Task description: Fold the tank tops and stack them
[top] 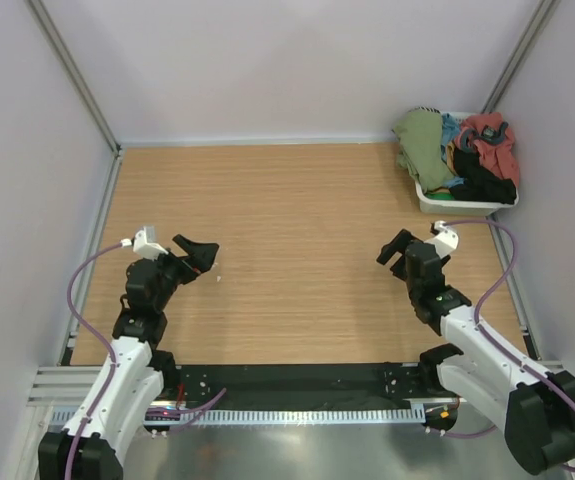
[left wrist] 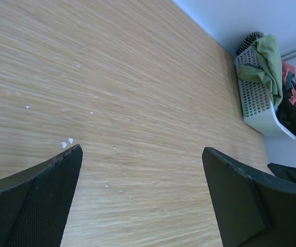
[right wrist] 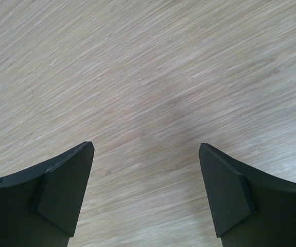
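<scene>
The olive green tank top (top: 422, 140) drapes over the left rim of a white basket (top: 457, 205) at the table's far right corner. The black tank top (top: 487, 185) lies crumpled at the basket's near right side. In the left wrist view the olive top (left wrist: 268, 59) and the black one (left wrist: 293, 119) show far off in the basket (left wrist: 258, 105). My left gripper (top: 199, 260) (left wrist: 141, 149) hovers open over bare wood at the left. My right gripper (top: 395, 250) (right wrist: 146, 145) is open over bare wood, a little short of the basket. Neither holds anything.
Red (top: 492, 135) and teal (top: 450, 128) garments share the basket. Small white specks (left wrist: 67, 142) dot the wood near my left fingers. White walls with metal posts (top: 72, 75) close in the table on three sides.
</scene>
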Motion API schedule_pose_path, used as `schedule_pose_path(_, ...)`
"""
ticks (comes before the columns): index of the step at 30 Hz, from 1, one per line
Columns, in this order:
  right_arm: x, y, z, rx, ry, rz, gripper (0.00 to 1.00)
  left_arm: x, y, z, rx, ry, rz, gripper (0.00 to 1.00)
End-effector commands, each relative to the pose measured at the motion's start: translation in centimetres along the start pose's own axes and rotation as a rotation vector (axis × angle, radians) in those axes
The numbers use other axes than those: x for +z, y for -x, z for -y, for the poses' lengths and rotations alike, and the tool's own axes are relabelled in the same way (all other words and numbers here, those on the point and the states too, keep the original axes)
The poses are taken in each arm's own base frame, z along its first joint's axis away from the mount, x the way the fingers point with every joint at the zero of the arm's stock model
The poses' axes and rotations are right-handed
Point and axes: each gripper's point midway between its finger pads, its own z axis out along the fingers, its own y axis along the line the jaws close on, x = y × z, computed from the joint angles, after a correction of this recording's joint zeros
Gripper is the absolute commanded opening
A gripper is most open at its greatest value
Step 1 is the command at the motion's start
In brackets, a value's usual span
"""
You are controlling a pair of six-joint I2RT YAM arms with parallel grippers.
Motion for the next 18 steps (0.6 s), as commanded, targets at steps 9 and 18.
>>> schedule_pose_path(9, 4.9, 12.2, -6.6, -0.196, -0.147, 0.006, 0.81, 0.4, -0.1, 0.6, 0.029, -0.03, -0.017, 0.98)
schedule_pose_path(18, 16.1, 18.0, -4.6, -0.228, -0.393, -0.005, 0.84, 1.0, -0.7, 0.2, 0.027, -0.017, -0.045, 0.97)
